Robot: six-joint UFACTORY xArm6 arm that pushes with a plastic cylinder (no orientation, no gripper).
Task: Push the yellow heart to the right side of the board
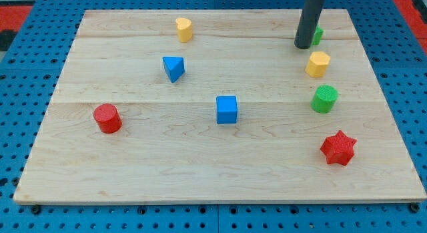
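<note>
Red star sits closest to the camera, at the view's bottom right of the wooden bench.

Dark rod comes down from the view's top right. Its tip is on the wood near the top edge. It's a plain rod, so nothing is spread, pressed together or pinching, and the tip touches no block as far as I can tell.

- Green block: just right of the rod and half hidden behind it, so I can't read its shape.
- Yellow pentagon-like block: just below-right of the tip, apart from it.
- Green cylinder: below that, with the star further down the same side.
- Blue cube: mid-bench, well apart from the tip.
- Blue triangle: up-left of the cube.
- Yellow heart: near the top edge, left of centre, well to the left of the tip and above the triangle. Not on the right side.
- Red cylinder: far left, alone.
</note>
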